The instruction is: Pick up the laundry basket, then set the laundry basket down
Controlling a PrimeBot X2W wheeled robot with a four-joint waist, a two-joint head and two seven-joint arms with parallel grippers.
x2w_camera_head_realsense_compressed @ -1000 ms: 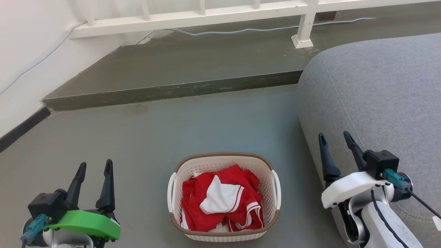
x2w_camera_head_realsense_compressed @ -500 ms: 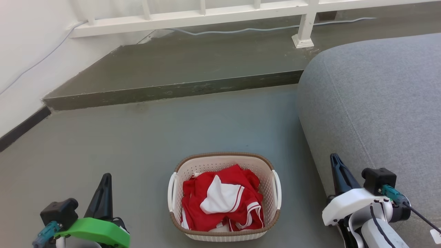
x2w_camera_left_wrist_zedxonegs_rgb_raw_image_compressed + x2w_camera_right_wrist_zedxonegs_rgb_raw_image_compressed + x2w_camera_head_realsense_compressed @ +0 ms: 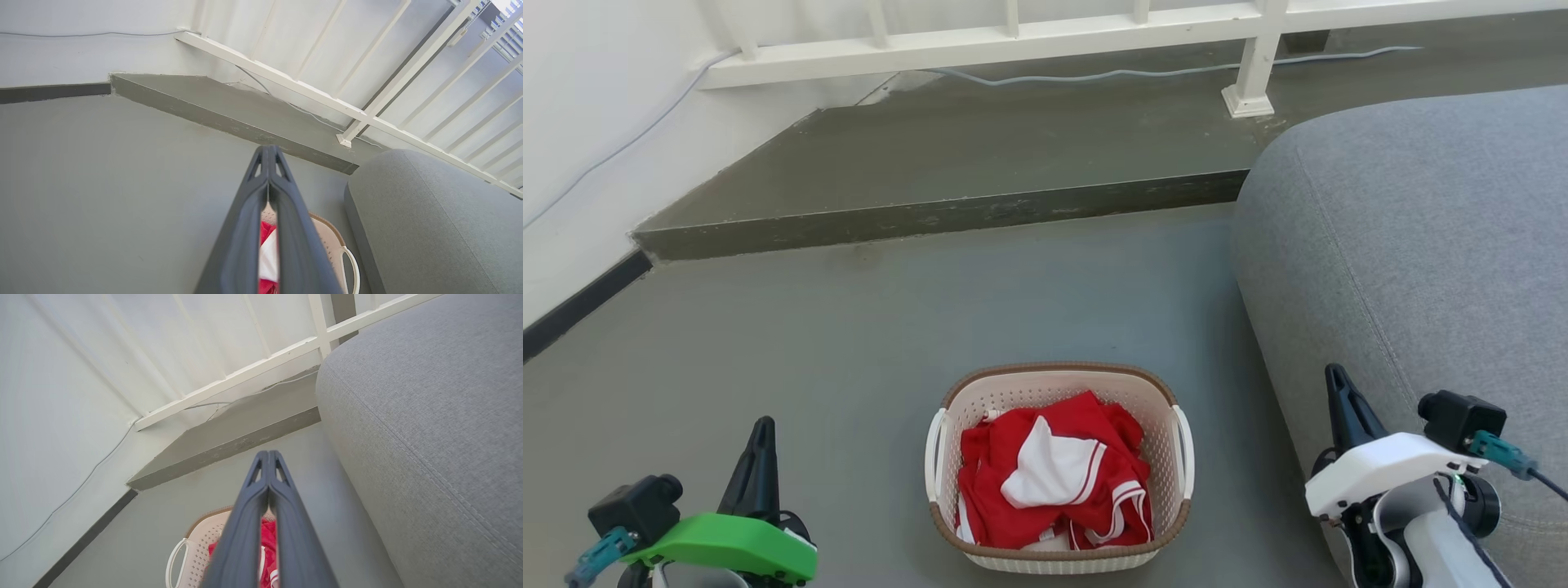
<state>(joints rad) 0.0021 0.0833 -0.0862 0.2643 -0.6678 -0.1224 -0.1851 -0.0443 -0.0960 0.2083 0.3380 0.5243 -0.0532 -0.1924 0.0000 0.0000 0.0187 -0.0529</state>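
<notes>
Both grippers are pressed shut now, and they hold nothing. A second ago your left gripper (image 3: 763, 426) and right gripper (image 3: 1335, 380) had their fingers spread apart. Then the fingers came together, and both grippers dropped lower in the head view. The head camera also moved a little, so do not think the room moved. The basket (image 3: 1058, 367) did not move. It sits flat on the floor (image 3: 849, 343) between the two grippers, to the right of the left one and to the left of the right one. Neither one touches it. Red and white clothes (image 3: 1049, 482) lie inside it. So nothing is holding the basket right now. It could be waiting to be lifted, or it could have been put back down and let go. The pictures fit both. Now for room to move. The sofa (image 3: 1405, 245) is just beside the right gripper, on the side away from the basket, so that arm has little space there. The left gripper has open floor to its left and ahead of it. Ahead of both grippers the floor runs to a low step (image 3: 947, 214), and past the step stands a white railing (image 3: 1013, 33).
</notes>
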